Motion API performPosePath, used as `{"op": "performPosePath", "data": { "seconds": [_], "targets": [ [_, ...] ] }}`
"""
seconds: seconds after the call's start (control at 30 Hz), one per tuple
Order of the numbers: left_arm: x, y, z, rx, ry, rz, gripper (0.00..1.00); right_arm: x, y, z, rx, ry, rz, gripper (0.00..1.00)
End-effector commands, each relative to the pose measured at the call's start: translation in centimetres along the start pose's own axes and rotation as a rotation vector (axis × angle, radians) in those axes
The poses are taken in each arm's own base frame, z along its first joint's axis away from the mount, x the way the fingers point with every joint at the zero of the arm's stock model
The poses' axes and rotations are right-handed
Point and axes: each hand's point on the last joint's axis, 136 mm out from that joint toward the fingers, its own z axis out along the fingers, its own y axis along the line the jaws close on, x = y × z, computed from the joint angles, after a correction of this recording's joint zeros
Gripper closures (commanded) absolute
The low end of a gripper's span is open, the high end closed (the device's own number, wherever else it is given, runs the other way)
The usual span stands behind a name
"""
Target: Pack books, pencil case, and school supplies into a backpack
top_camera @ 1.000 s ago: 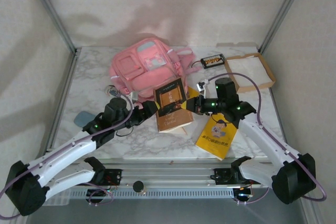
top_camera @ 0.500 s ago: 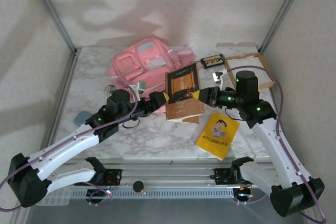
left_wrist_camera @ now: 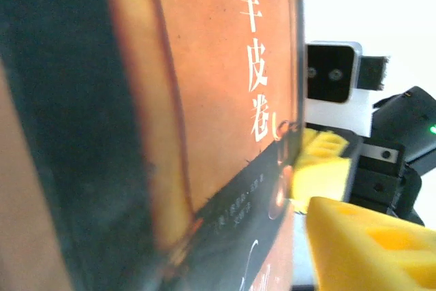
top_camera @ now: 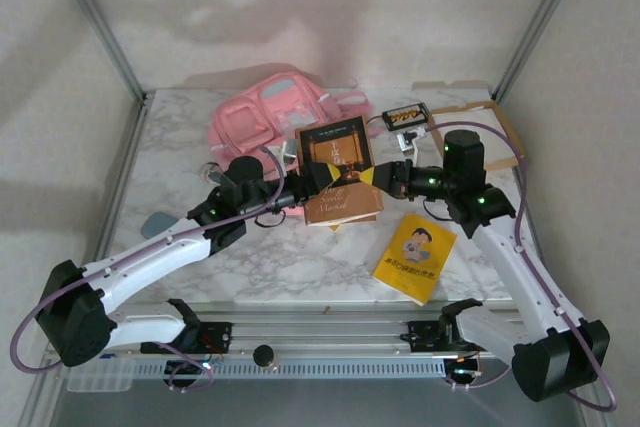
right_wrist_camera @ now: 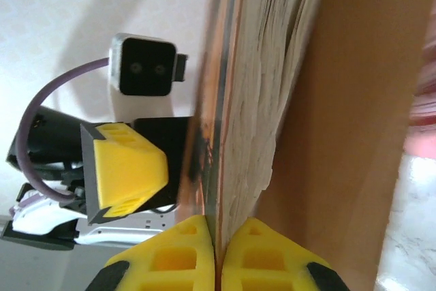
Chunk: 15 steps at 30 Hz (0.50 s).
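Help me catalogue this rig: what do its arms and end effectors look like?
The left arm and right arm are white shells with black joints, small green lights and a looping purple cable each. The left end effector and right end effector have black bodies and yellow cut-out fingers.

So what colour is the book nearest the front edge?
Bright yellow book; best in the top external view.
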Motion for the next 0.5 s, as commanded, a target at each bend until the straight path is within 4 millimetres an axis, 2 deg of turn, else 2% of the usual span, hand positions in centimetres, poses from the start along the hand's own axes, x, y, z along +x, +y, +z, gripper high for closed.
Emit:
{"op": "performPosePath", "data": {
  "seconds": [0.0, 0.03, 0.1, 0.17, 0.23, 0.3, 0.47],
  "targets": [
    [-0.5, -4.2, -0.5, 0.137, -0.014, 0.059, 0.49, -0.5, 0.2, -0.4, -0.021, -0.011, -0.055, 1.00],
    [-0.6, -4.2, -0.5, 0.139, -0.018, 0.057, 0.55, -0.5, -0.1, -0.4, -0.020, -0.011, -0.049, 1.00],
    [-0.4, -4.4, -0.5, 0.158, -0.015, 0.047, 0.64, -0.3, -0.5, -0.2, -0.025, 0.000, -0.041, 0.92],
    [-0.4, -4.3, -0.4, 0.156, -0.012, 0.044, 0.76, -0.4, -0.8, -0.2, -0.012, -0.002, -0.046, 0.88],
    [-0.5, -4.3, -0.2, 0.152, -0.015, 0.046, 0.88, -0.6, -1.0, -0.4, -0.004, -0.010, -0.049, 0.78],
    [-0.6, -4.5, 0.0, 0.154, -0.010, 0.048, 0.99, -0.6, -1.3, -0.6, -0.004, -0.012, -0.042, 0.61],
    [-1.0, -5.9, 0.5, 0.200, 0.000, 0.058, 1.00, -1.3, -3.5, -2.1, 0.014, -0.056, 0.026, 0.17]
  ]
}}
